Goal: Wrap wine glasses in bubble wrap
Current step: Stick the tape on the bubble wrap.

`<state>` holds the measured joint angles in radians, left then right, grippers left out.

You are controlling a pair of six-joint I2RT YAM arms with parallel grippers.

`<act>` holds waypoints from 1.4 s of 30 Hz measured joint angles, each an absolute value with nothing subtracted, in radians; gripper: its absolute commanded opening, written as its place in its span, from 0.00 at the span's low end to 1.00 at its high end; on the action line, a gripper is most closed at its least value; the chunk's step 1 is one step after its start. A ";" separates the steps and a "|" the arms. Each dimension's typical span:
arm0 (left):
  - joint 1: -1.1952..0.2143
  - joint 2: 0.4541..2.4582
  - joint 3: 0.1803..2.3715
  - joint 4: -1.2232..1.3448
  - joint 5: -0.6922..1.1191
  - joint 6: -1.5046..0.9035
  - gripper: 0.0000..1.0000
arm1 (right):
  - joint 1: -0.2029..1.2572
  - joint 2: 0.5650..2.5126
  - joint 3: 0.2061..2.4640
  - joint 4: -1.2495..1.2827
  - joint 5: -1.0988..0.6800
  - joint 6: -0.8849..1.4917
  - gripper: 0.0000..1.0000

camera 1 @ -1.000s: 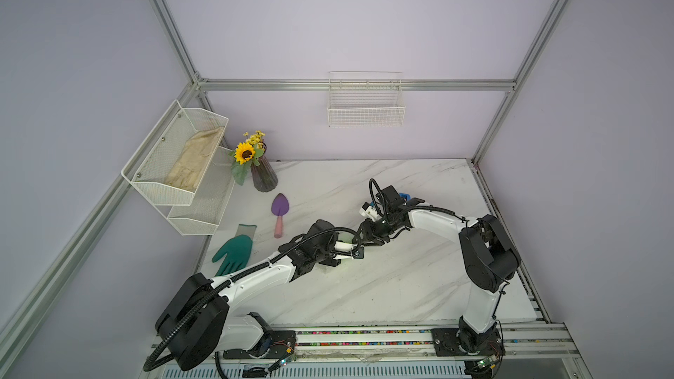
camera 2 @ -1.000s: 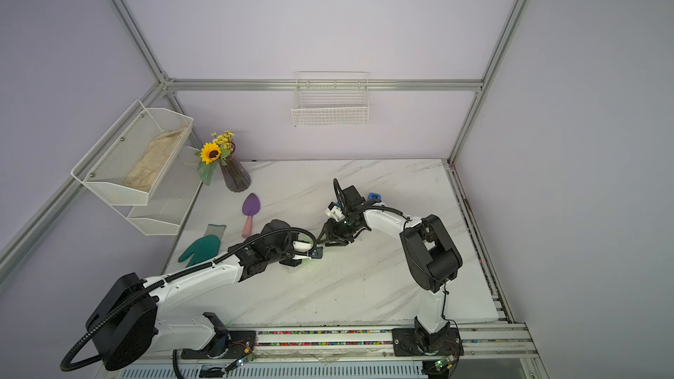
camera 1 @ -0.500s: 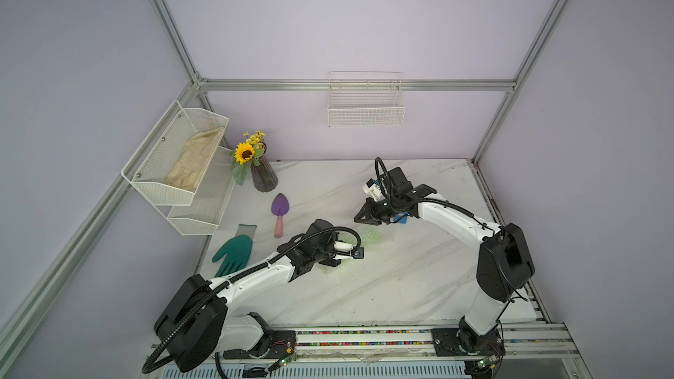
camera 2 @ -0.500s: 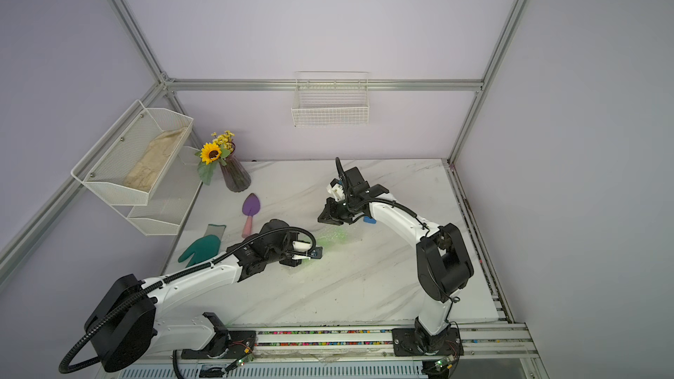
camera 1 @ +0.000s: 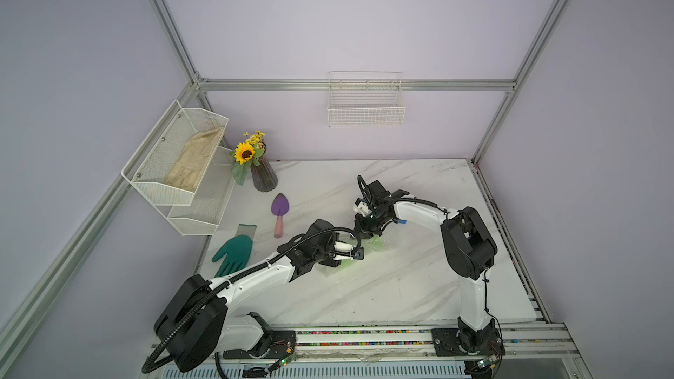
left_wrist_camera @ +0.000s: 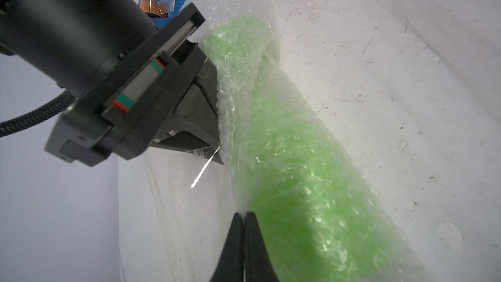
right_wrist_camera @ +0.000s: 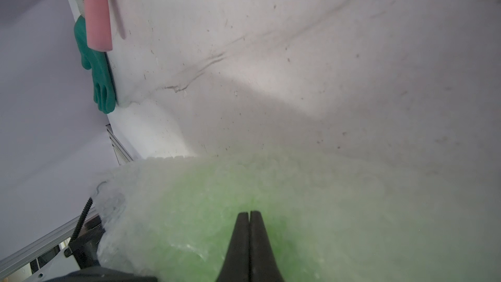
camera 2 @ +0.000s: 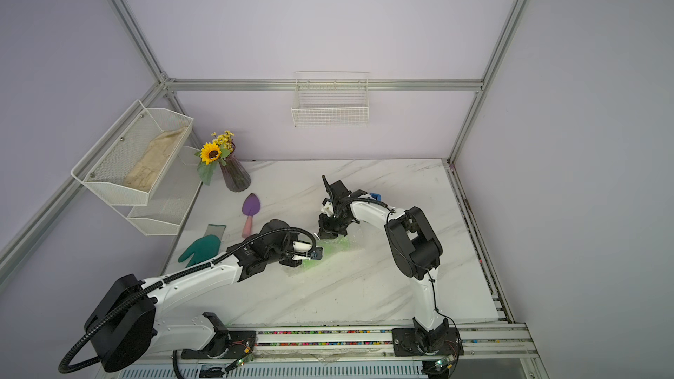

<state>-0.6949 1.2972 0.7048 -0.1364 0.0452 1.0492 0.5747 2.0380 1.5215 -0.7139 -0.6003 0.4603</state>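
The lime-green wine glass (left_wrist_camera: 292,158) lies on its side on the marble table (camera 1: 383,293), rolled inside the bubble wrap (left_wrist_camera: 233,109); in both top views it shows as a green bundle (camera 1: 370,246) (camera 2: 330,249). My left gripper (left_wrist_camera: 244,214) is shut, pinching the film's seam at one end of the roll. My right gripper (right_wrist_camera: 249,212) is shut against the other end (camera 1: 366,233). In the left wrist view a thin clear tape strip (left_wrist_camera: 202,170) with a saw-toothed end sticks out from the right gripper's tips.
A blue tape dispenser (left_wrist_camera: 162,1) stands just behind the right arm (camera 2: 375,196). Left of the bundle lie a purple trowel (camera 1: 279,209) and a teal glove (camera 1: 235,251). A vase with flowers (camera 1: 263,176) and a wire basket (camera 1: 365,103) line the back, mesh shelves the left wall.
The right gripper swung back a little while closing, then came back to the bundle shut. The left gripper stayed shut in place.
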 measured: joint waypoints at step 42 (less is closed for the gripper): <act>-0.687 1.195 0.656 -0.147 0.185 1.074 0.00 | 0.558 1.715 1.343 -0.671 -0.728 0.194 0.45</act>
<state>-0.6872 1.1946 0.6559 -0.1467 0.1848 1.0740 0.5579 1.7149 1.3426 -0.6708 -0.7284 0.1944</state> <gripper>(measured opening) 0.047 0.452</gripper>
